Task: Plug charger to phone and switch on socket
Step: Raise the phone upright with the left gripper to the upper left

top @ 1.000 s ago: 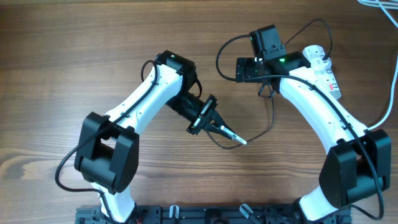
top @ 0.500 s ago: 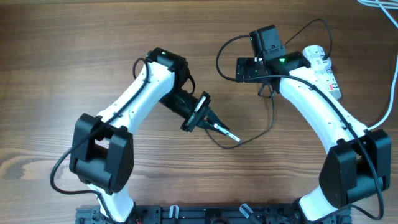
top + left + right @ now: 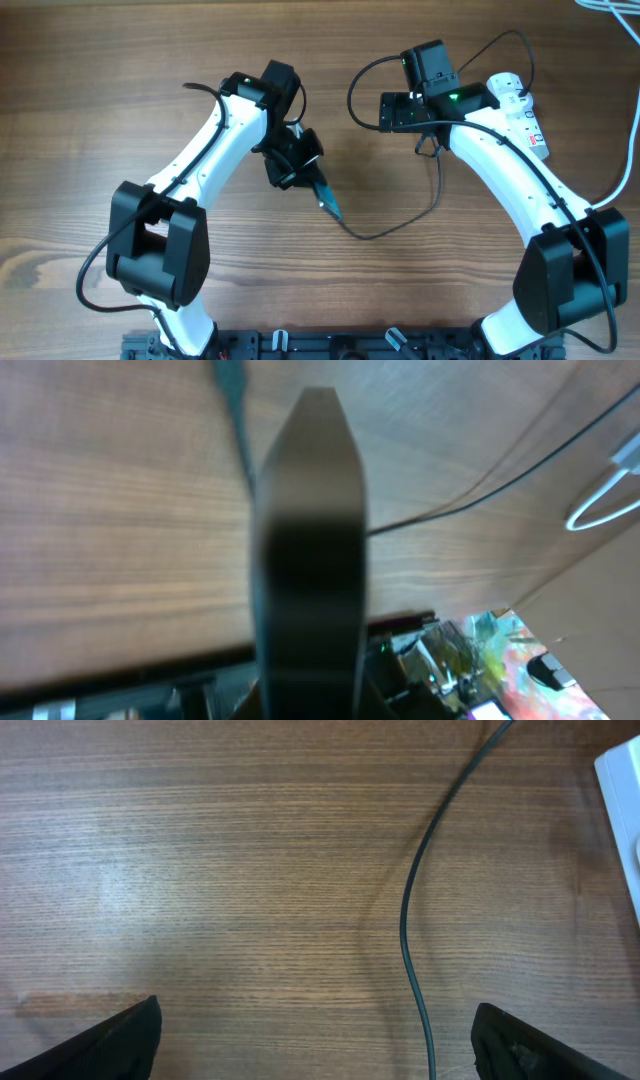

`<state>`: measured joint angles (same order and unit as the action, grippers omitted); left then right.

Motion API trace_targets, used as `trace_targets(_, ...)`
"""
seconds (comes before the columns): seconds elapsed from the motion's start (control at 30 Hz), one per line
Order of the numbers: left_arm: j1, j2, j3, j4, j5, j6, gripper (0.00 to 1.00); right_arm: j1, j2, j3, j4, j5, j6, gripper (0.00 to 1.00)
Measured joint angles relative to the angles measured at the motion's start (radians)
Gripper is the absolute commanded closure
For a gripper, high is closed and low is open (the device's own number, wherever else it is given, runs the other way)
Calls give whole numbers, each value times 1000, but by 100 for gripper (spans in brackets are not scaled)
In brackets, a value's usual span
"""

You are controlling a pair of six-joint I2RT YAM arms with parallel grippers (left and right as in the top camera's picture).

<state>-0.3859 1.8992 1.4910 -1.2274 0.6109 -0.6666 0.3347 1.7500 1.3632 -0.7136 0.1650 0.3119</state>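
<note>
The wooden table (image 3: pixel 100 80) carries the black charger cable (image 3: pixel 403 932) and the white socket (image 3: pixel 528 118).

Robot lab bench, wood-grain table (image 3: pixel 90 90), arm mounting rail (image 3: pixel 330 345)

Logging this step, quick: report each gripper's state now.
Left gripper: shut, holding a flat blue object.
Right gripper: open, holding nothing.

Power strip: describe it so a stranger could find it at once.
Go to the wooden table's right side, beside the right arm's forearm. The power strip lies slanted there: a white bar with red marks, unlike the thin black cable nearby.
</note>
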Motion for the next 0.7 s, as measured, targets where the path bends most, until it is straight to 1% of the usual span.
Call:
trace_targets(0.03, 0, 0, 0, 83, -19, -1, 96, 0, 0, 0, 0, 1, 0, 0)
trace_targets(0.07, 1, 0, -1, 116, -23, 1, 96, 0, 0, 0, 1, 1, 0, 0)
trace_targets(0.1, 2, 0, -2, 188, -30, 0, 96, 0, 0, 0, 0, 1, 0, 0)
trace_targets(0.17, 16, 0, -1, 284, -44, 0, 96, 0, 0, 0, 1, 1, 0, 0)
trace_targets(0.3, 77, 0, -2, 349, -121, 3, 96, 0, 0, 0, 1, 1, 0, 0)
trace_targets(0.4, 150, 0, -2, 339, -179, 99, 96, 0, 0, 0, 1, 1, 0, 0)
trace_targets(0.47, 200, 0, -2, 338, -195, 189, 96, 0, 0, 0, 1, 1, 0, 0)
trace_targets(0.53, 221, 0, -2, 338, -188, 263, 96, 0, 0, 0, 1, 1, 0, 0)
trace_targets(0.63, 241, 0, -2, 342, -175, 333, 96, 0, 0, 0, 1, 1, 0, 0)
trace_targets(0.7, 259, 0, -23, 393, -169, 377, 96, 0, 0, 0, 1, 1, 0, 0)
